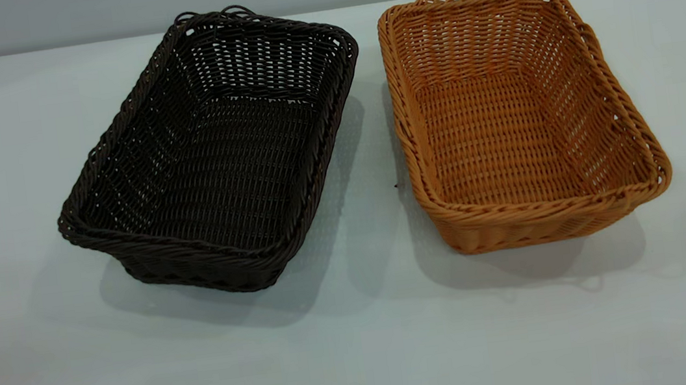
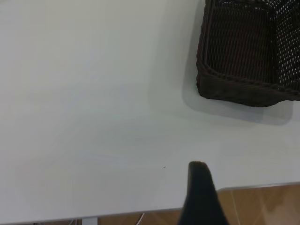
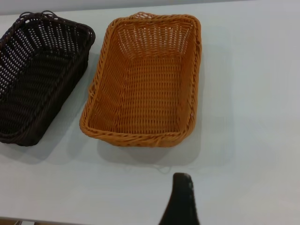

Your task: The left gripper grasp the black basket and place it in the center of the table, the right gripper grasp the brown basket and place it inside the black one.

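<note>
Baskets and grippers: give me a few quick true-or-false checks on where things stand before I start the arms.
1. The black basket and the brown basket stand side by side on the table, apart. True.
2. The brown basket is nested inside the black one. False: it stands beside it, with bare table between them.
3. Both baskets are empty. True.
4. The left gripper grips the black basket's rim. False: it is off the basket, near the table's edge.
5. The right gripper touches the brown basket. False: it is short of the basket's near rim.
</note>
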